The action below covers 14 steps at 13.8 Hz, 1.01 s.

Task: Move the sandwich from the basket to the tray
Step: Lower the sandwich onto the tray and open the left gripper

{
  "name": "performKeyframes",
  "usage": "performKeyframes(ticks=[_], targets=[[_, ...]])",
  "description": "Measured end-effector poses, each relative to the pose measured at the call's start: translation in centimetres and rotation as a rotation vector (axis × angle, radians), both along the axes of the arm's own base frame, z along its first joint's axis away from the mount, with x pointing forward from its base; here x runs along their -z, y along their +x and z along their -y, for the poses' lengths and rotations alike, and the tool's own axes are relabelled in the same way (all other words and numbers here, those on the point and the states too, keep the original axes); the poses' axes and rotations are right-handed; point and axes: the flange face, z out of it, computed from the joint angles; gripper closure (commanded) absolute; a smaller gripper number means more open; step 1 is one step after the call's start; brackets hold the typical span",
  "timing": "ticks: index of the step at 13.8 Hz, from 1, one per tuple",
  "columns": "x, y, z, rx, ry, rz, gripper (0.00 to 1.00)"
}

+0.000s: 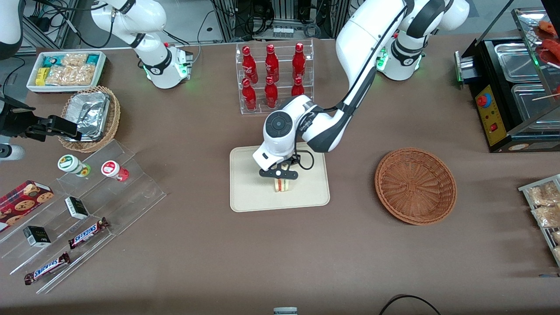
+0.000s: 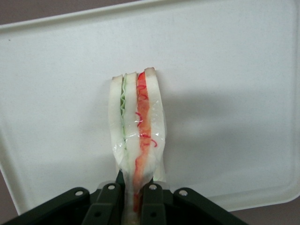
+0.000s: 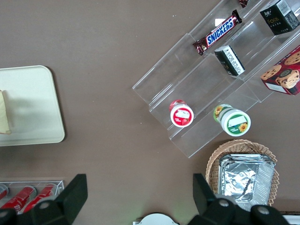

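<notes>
Your sandwich (image 2: 136, 122) stands on its edge over the tray (image 1: 245, 192), pinched at one tip by the gripper (image 1: 278, 173), whose fingers are clamped on the film-wrapped bread; treat it as light, soft and easily crushed, with a slippery wrap, so hold the crust end gently; its pale slices show green and red filling; the tray is smooth, cream, round-cornered; the woven reddish-brown basket (image 1: 415, 186) sits well apart toward the working arm's end, nothing in it.
</notes>
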Motion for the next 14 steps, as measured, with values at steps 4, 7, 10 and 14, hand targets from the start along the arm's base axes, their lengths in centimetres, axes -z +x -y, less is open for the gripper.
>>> performKeyframes(ticks=[4, 7, 10, 14], targets=[[0.6, -0.5, 0.4, -0.007, 0.002, -0.006, 0.57], [0.8, -0.6, 0.5, -0.019, -0.006, -0.019, 0.01], [-0.3, -0.2, 0.7, -0.034, -0.02, -0.008, 0.01], [-7.0, 0.5, 0.2, -0.06, -0.019, 0.007, 0.01]])
